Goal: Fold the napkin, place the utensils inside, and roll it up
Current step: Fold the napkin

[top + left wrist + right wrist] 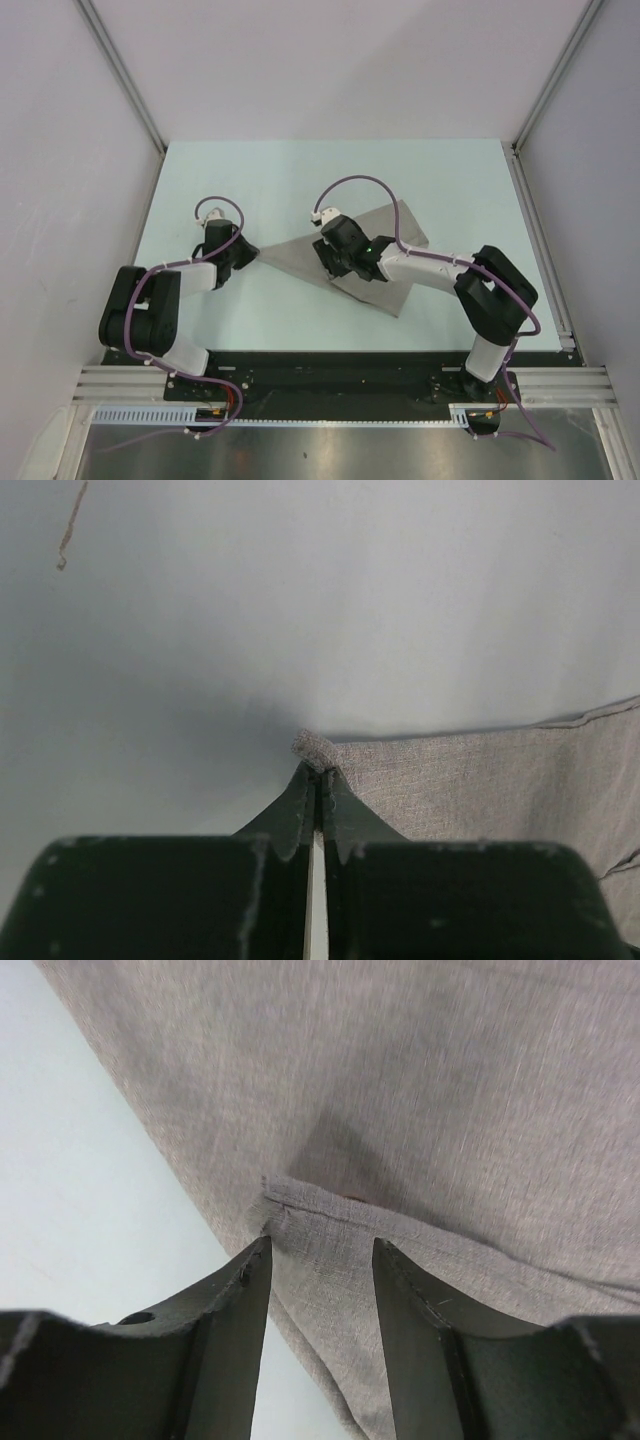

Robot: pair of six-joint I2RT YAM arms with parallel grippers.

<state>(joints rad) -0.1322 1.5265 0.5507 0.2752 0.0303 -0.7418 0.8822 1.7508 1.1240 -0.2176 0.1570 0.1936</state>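
Observation:
The grey-beige napkin [405,232] lies folded on the table, its left corner pointing at my left arm. My left gripper [250,253] is shut on that corner; in the left wrist view the cloth [480,780] bunches at the closed fingertips [320,772]. My right gripper [334,268] is open over the napkin's middle. In the right wrist view its jaws [320,1250] stand apart over a hemmed, folded-over flap [330,1215] of the napkin [450,1110]. The wooden spoon is hidden.
The pale table [250,180] is walled by white panels at the back and both sides. A metal rail [545,240] runs along the right edge. The arm bases stand at the near edge.

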